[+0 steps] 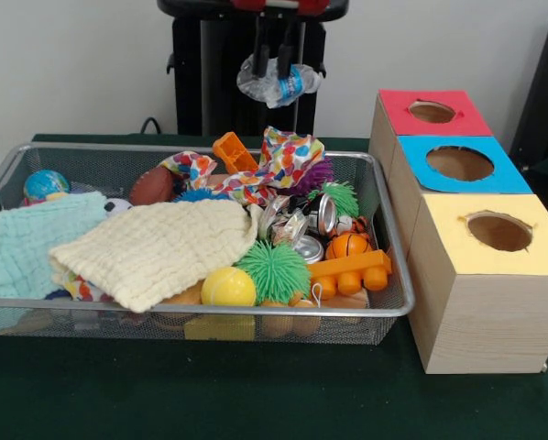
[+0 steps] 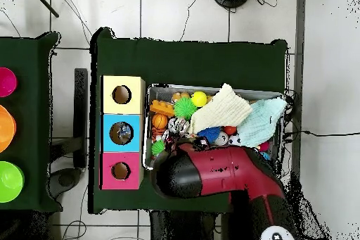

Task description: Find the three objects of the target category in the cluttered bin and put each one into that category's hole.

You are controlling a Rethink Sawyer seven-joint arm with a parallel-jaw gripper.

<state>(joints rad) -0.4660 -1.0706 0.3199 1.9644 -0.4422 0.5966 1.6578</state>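
Observation:
My gripper (image 1: 275, 66) hangs high above the far edge of the wire mesh bin (image 1: 210, 311). It is shut on a crumpled clear plastic bottle with a blue label (image 1: 279, 84), held in the air. In the front view the blue-faced box with its large round hole (image 1: 459, 163) stands to the right of the bin, lower than the bottle. In the overhead view the red arm (image 2: 211, 170) hides the gripper and the bottle. There the blue hole (image 2: 121, 133) shows something pale inside. The bin (image 2: 211, 89) lies right of the boxes.
The bin holds a cream cloth (image 1: 159, 247), a mint cloth (image 1: 22, 247), spiky green balls (image 1: 272, 270), round metal tins (image 1: 326, 215), a yellow ball (image 1: 227, 288) and orange toys (image 1: 352, 270). The red-faced box (image 1: 432, 112) and the yellow-faced box (image 1: 498, 231) flank the blue one.

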